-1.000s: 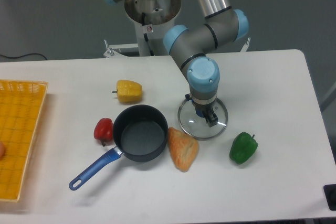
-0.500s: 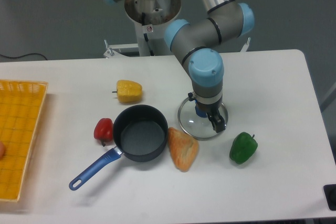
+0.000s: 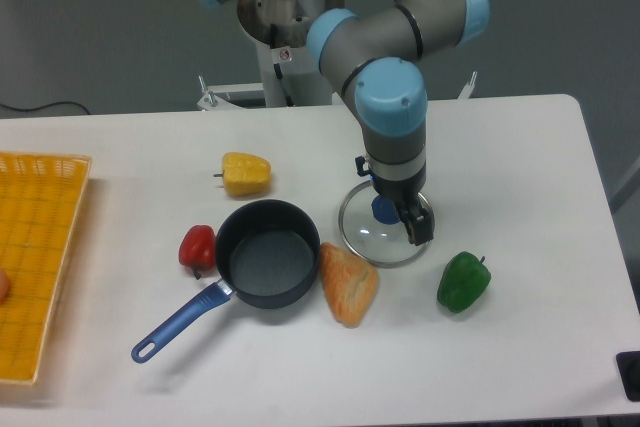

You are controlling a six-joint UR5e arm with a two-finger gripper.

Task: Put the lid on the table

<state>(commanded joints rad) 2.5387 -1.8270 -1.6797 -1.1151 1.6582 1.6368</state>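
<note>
The lid (image 3: 372,237), clear glass in a thin metal rim, lies flat on the white counter (image 3: 520,167), at 3 o'clock from the saucepan (image 3: 265,253); it looks stiff, slippery and breakable, best taken by its blue knob (image 3: 384,210). Above it hangs the claw (image 3: 405,219), released from the knob

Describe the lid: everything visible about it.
The lid is a round disc of clear glass with a thin metal rim and a small blue centre knob. It lies flat on the white table, knob up, right of the dark saucepan. Its lower left edge meets or comes very close to the orange bread-like piece. The gripper hangs over the knob, partly hiding it; it does not touch it.
</note>
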